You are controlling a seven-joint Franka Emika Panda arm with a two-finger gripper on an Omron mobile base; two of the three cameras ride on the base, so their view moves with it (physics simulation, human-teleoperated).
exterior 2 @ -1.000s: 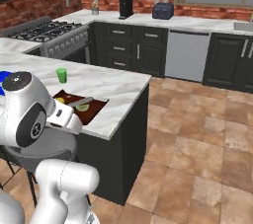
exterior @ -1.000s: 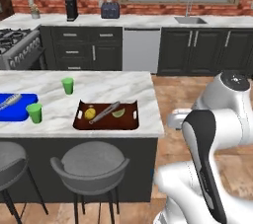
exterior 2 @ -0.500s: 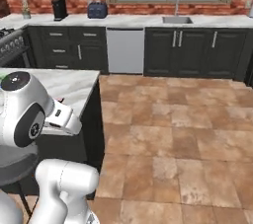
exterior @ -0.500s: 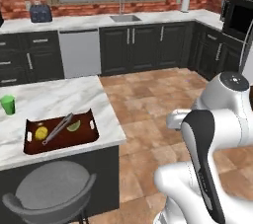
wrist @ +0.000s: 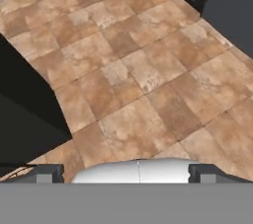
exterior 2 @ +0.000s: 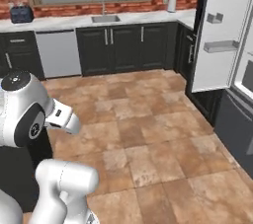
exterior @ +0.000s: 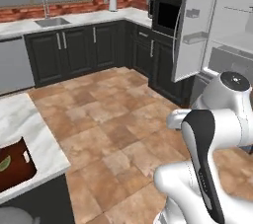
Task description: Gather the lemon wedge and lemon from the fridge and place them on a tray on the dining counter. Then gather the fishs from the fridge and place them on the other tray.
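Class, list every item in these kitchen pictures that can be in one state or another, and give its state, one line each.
Tall grey-silver fridge: door swung open, white inside showing.
Dark reddish-brown tray: on the white marble dining counter, a yellow-green piece lying in it.
Robot gripper: open, empty, over the tiled floor.
Dark base cabinets under the sink: doors closed.
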